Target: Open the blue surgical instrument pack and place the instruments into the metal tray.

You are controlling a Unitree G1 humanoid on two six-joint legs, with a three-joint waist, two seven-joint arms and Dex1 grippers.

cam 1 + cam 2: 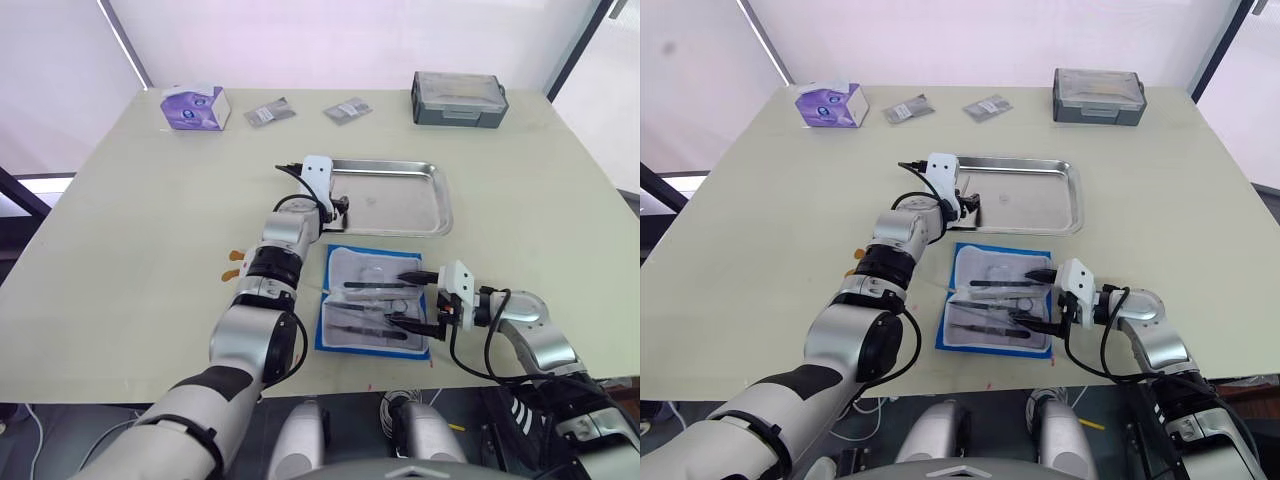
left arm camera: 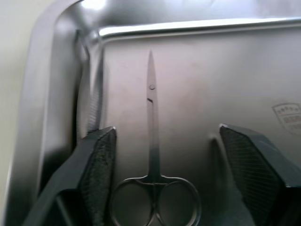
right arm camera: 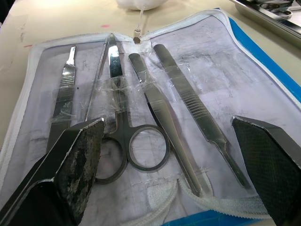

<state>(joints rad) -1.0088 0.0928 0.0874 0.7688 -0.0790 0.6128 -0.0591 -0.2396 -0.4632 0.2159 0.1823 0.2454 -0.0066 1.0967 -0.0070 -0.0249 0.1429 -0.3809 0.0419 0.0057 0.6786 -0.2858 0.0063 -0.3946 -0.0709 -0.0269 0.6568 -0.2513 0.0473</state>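
The blue surgical instrument pack lies unzipped and spread flat near the desk's front edge, grey-white lining up, just in front of the metal tray, which sits at the middle of the desk. Inside the pack the instruments lie side by side under clear strips: a flat scalpel-like handle at one side, ring-handled scissors next to it, then a pair of tweezers and another flat scalpel-like handle with a ribbed grip. The right end effector hovers low over the pack's right edge, fingers spread wide on either side of the tools' near ends, grasping nothing. The left end effector reaches over the tray's left end, its two black pads parted and released; a pair of small silver scissors lies flat on the tray floor between them, rings towards the wrist camera, closed tip pointing away, touching neither pad. Another thin tool rests against the tray's inner wall beside the left pad. Along the desk's far edge stand a purple-and-white tissue box towards the left corner, two small grey foil packets near the middle, and a dark grey lidded plastic box towards the right
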